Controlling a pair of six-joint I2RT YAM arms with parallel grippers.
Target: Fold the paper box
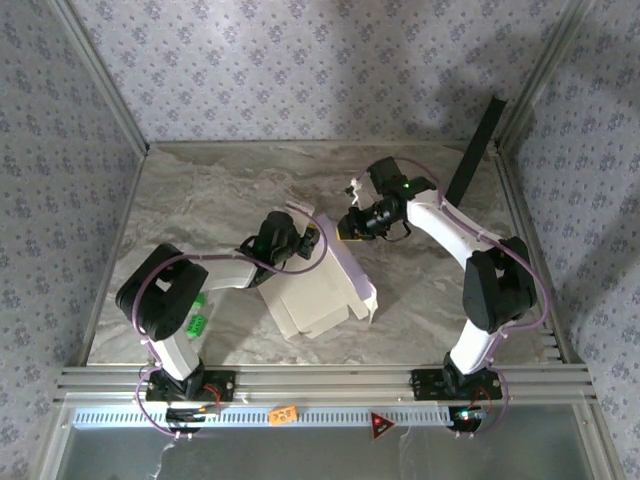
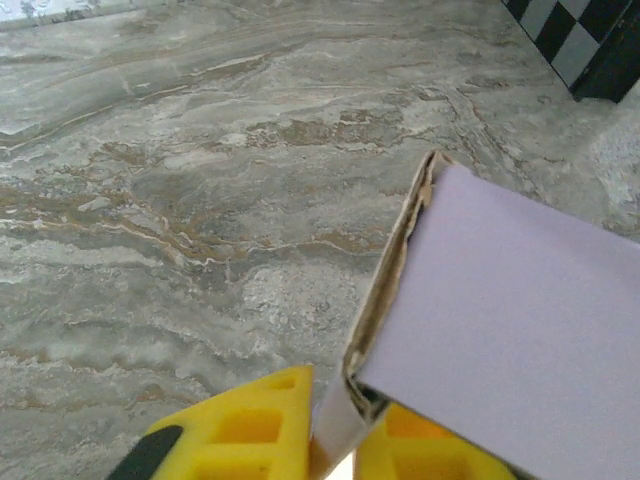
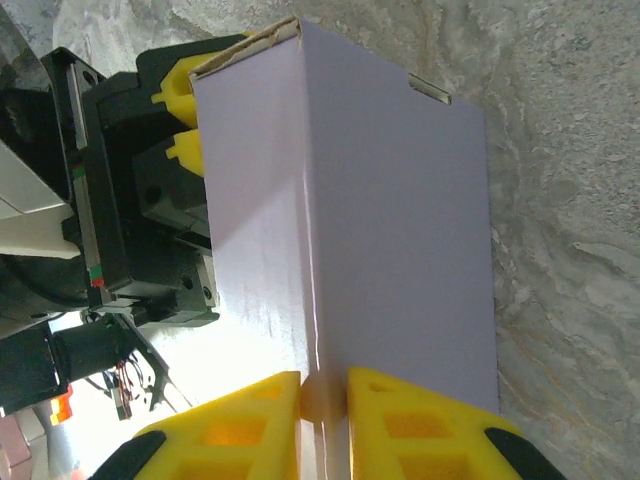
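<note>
The table is a grey-brown marbled slab, walled on 3 sides by pale wallpaper with a small flower print. A long black panel leans in the far right corner, and some small green blocks sit by the left arm's base.

The paper box lies near the middle of the table, between the 2 arms and a little nearer the front edge. It is partly folded: from above I see a lavender wall standing along its right side, with pale panels lying flat to the left of it.

My left claw is clamped on the paper box. On its wrist camera a narrow lavender flap runs down between the 2 yellow fingers, and the cardboard's raw beige edge rises just above them.

My right claw is part open against the paper box, with its fingers at the foot of a creased lavender panel. From above, both claws meet at the box's far corner, close together.
</note>
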